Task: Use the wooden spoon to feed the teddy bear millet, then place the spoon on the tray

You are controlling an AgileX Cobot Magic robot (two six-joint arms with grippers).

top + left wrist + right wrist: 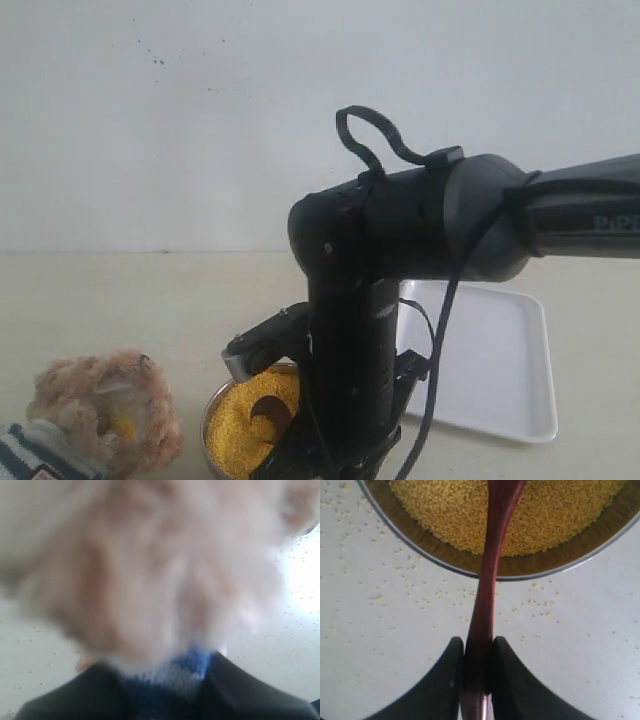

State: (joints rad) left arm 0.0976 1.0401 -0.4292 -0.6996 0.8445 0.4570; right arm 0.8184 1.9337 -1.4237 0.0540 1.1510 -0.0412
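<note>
Two holds: right gripper (pixel 477 647) pinches wooden spoon (pixel 490 570), dipped in millet (pixel 445 510) for scooping; left gripper (pixel 160 669) steadies clamped teddy bear (pixel 150 580).

Right arm (pixel 352 330) angled down, jaws clamped on wooden spoon (pixel 487 605), left jaws blurred

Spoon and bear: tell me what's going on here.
The right gripper is shut on the handle of the wooden spoon, whose other end is down in the millet in the metal bowl. The left gripper seems clamped on the striped shirt of the teddy bear, though that view is blurred. The bear is beside the bowl. The tray lies on the other side, without the spoon. Loose grains dot the table.
</note>
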